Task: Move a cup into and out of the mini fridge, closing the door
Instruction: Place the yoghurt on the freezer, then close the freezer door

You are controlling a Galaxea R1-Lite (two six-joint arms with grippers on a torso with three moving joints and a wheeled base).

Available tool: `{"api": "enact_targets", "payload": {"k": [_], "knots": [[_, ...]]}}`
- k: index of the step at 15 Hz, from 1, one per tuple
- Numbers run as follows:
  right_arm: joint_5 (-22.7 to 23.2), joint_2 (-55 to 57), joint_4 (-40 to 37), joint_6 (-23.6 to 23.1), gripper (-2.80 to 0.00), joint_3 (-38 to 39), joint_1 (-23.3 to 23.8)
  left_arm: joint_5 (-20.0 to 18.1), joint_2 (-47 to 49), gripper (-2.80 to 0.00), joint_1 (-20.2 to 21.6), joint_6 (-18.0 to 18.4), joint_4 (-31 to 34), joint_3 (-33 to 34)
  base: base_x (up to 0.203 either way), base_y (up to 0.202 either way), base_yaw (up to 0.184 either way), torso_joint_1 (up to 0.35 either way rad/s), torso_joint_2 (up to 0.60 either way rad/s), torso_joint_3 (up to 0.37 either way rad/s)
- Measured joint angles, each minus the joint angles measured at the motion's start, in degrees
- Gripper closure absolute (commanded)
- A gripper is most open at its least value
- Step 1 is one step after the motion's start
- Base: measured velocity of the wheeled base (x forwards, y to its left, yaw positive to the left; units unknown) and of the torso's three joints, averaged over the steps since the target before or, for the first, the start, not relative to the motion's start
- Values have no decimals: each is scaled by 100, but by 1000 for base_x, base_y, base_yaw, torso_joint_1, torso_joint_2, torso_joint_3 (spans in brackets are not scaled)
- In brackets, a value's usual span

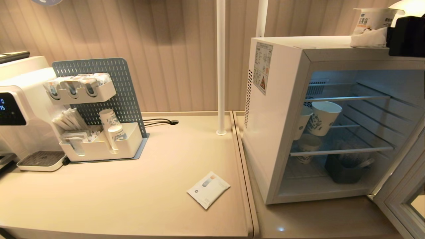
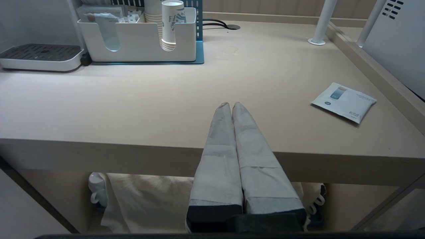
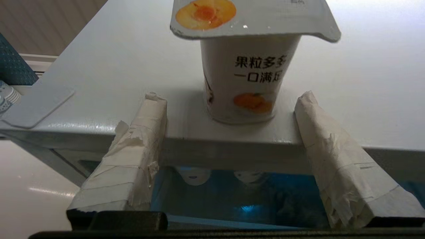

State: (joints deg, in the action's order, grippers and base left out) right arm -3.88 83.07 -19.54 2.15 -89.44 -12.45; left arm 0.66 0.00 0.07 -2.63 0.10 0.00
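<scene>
Cup, white plastic with a sealed foil top, an orange fruit picture and dark lettering, stands upright on the flat white top of the mini fridge, close to the front edge. In the head view the same cup shows at the upper right corner, on the fridge roof. The right gripper sits at that front edge with its tape-wrapped fingers spread wide apart, one on each side of the cup and clear of its walls; nothing is held between them.

The door is swung open to the right, only its pale frame showing at the lower right of the head view. Inside the lit fridge, wire shelves carry two blue-patterned paper cups standing upright on the middle shelf, and a dark container rests on the floor of the compartment.

The left gripper is parked low in front of the surface, its fingers pressed together, holding nothing. On that surface lie a flat white packet, well apart from the fridge, a white organiser with a blue pegboard back holding more paper cups and sachets, and a white drinks machine at the far left.
</scene>
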Motion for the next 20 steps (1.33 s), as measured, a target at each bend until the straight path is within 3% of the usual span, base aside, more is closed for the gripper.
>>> {"api": "enact_targets", "payload": {"k": [2, 3, 12, 17, 20], "knots": [[-4, -304, 22, -12, -280, 275, 0, 1, 0, 0, 0, 2, 0, 0, 0, 0, 0, 0, 0, 0], [-11, -475, -19, -22, -3, 384, 0, 0, 0, 0, 0, 2, 0, 0, 0, 0, 0, 0, 0, 0], [-47, -2244, -649, -39, 0, 1088, -8, 2, 0, 0, 0, 2, -2, 0, 0, 0, 0, 0, 0, 0], [-146, -3755, -1035, 425, 0, 2577, -50, 2, 0, 0, 0, 11, 0, 0, 0, 0, 0, 0, 0, 0], [-340, -4595, -1101, 780, 0, 3326, 246, 2, 0, 0, 0, 10, 0, 0, 0, 0, 0, 0, 0, 0]]}}
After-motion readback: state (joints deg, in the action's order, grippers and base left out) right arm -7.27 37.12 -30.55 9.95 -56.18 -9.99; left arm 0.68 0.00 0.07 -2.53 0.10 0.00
